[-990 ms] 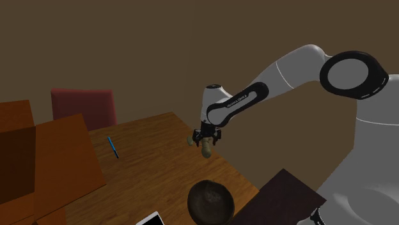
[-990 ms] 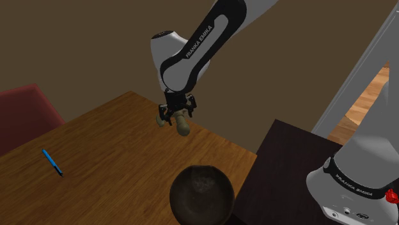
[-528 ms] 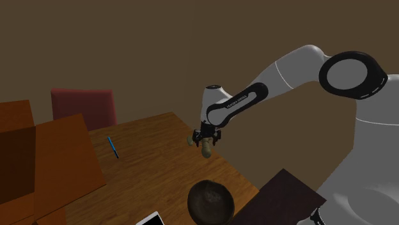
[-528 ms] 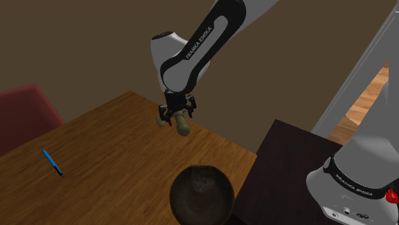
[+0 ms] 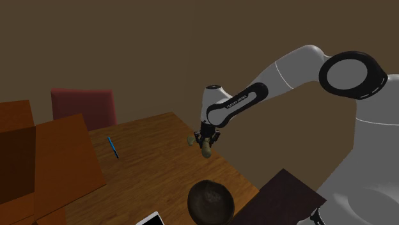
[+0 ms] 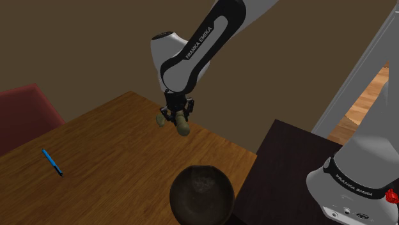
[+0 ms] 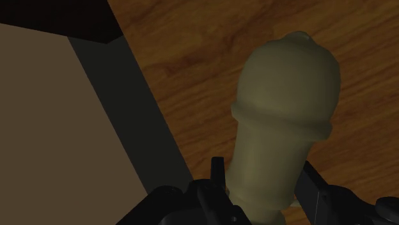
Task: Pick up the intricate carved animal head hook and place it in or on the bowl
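You have a wooden tabletop (image 5: 147, 166) with a blue pen (image 5: 112, 146) lying on it, near the orange-brown boxes (image 5: 61, 160) at the shoulder view's left. A red chair (image 5: 83, 105) stands behind the far edge. A white corner (image 5: 151, 220) pokes in at the bottom.

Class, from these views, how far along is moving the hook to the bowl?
Done: the gripper is shut on the olive hook, clasping its base. Next: the lift, with the hook still on the wooden table. Left: carrying it to the dark bowl near the table's edge and releasing it.
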Available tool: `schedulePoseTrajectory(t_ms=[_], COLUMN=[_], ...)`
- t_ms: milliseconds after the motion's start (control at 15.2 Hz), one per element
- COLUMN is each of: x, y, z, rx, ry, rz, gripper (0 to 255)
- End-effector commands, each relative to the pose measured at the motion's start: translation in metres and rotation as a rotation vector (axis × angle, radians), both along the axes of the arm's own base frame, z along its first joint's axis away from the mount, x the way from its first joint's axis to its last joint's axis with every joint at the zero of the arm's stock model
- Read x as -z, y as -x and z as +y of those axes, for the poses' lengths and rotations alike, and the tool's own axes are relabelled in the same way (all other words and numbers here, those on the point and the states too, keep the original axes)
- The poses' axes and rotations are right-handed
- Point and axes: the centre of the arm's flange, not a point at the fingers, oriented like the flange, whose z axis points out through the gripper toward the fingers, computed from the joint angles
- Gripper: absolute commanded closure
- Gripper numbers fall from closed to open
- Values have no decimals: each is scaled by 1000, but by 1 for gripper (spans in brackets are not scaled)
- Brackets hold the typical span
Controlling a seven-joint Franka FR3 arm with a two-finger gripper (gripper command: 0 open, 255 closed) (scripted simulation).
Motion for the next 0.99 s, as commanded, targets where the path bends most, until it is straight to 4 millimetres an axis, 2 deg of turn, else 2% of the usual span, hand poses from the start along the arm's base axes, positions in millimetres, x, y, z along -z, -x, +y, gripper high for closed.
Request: schedulePoseTrajectory(t_ms=[0,66,924], x=[0,0,-69], y=[0,0,0], z=[0,0,0], rx=[0,0,0], ry=[0,0,0], rz=[0,0,0], gripper=[255,255,255])
